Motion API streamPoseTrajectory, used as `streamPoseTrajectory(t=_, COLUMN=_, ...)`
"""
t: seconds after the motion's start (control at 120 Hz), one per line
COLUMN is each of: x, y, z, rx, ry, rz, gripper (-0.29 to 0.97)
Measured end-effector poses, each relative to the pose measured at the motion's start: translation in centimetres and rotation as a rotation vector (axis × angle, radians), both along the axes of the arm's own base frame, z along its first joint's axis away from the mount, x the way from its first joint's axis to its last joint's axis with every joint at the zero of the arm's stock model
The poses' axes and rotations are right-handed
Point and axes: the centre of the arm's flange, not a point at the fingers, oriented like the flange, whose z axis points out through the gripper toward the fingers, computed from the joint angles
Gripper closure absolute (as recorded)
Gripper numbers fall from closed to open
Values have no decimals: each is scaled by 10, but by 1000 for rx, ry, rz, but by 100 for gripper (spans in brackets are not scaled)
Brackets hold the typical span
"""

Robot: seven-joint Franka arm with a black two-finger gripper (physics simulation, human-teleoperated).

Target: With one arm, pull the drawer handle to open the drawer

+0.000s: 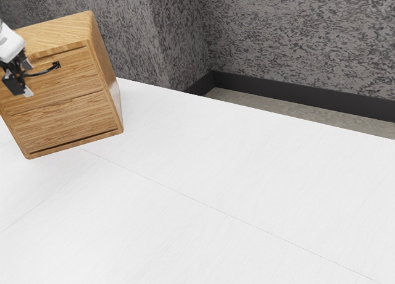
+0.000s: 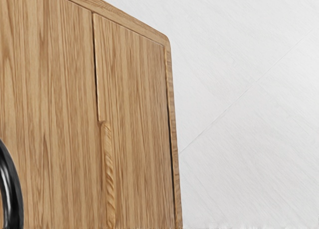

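— Bright, flat and even across the white table [image 1: 247, 191], soft, from overhead by the look of it.
— Thin dark shadow tucked under the cabinet [image 1: 62, 105], hugging its base.
— Dimmer up on the mottled grey wall [image 1: 296, 37].
— Close in from the wrist: warm, evenly lit wood, table a paler grey, and a faint sheen along the black handle [image 2: 15, 194].

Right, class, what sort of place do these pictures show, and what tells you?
Probably a bare simulated test room, not a lived-in home: a wooden drawer cabinet sits on a plain white surface, with rough grey speckled walls and a black skirting board behind.
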Motion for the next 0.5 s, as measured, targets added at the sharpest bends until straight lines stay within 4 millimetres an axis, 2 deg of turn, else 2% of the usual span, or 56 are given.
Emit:
streamPoseTrajectory(t=0.242, x=-6, y=13, z=-6, rx=-5, ry=18, rz=-6, gripper=0)
streamPoseTrajectory(t=0.417, x=17, y=23, z=-8, rx=-2, ry=-12, rz=-18, gripper=0)
streamPoseTrajectory(t=0.5, x=21, y=30, z=-6, rx=1, ry=-31, rz=-16, gripper=0)
